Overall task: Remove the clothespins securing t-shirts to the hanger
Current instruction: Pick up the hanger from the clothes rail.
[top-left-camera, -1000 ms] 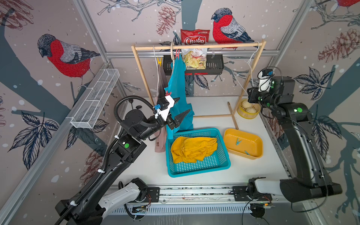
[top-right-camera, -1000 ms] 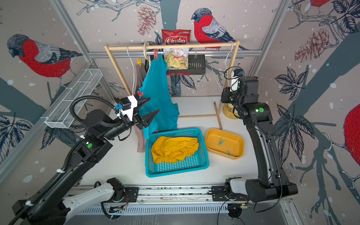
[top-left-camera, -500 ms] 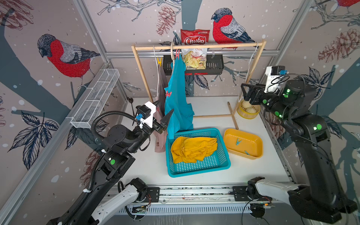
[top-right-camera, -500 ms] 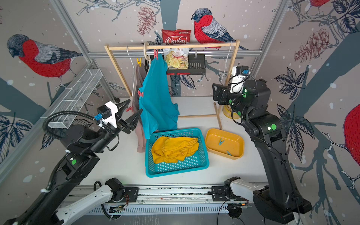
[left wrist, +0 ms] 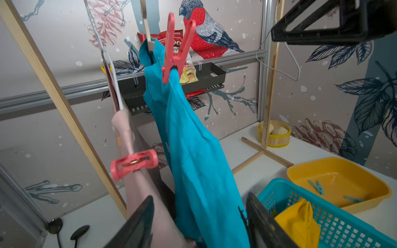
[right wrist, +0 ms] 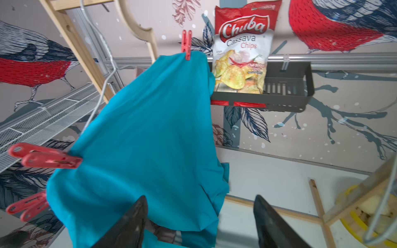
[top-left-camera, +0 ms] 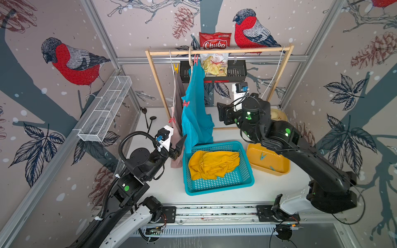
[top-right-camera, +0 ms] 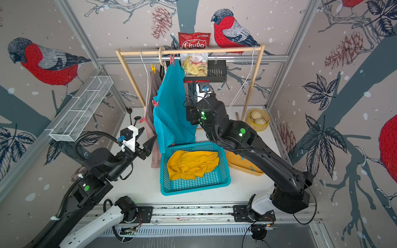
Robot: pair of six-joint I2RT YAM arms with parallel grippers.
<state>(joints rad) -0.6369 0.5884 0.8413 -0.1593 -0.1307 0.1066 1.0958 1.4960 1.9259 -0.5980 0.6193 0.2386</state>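
A teal t-shirt [top-left-camera: 196, 111] hangs from the wooden rack [top-left-camera: 219, 51] with a red clothespin [right wrist: 186, 44] at its top and another [right wrist: 47, 157] on its edge. Beside it a pale pink t-shirt [left wrist: 137, 186] carries a red clothespin [left wrist: 134, 164] and a yellow one [top-left-camera: 176, 68]. The yellow t-shirt [top-left-camera: 212, 164] lies in the teal basket [top-left-camera: 219, 186]. My left gripper [left wrist: 199, 214] is open low by both hanging hems. My right gripper [right wrist: 199, 206] is open just right of the teal shirt's lower edge.
A yellow tray [top-left-camera: 277, 169] with light blue clothespins [left wrist: 316, 186] sits right of the basket. A chips bag [top-left-camera: 214, 53] stands in a black shelf [top-left-camera: 236, 73] behind the rack. An empty white wire hanger [top-left-camera: 275, 75] hangs at the right, with a bamboo steamer [top-right-camera: 257, 120] behind and spoons [top-left-camera: 148, 120] at the back left.
My right arm has swung left from the back right corner to the teal shirt, its jaws now wider. My left gripper has dropped lower and to the left.
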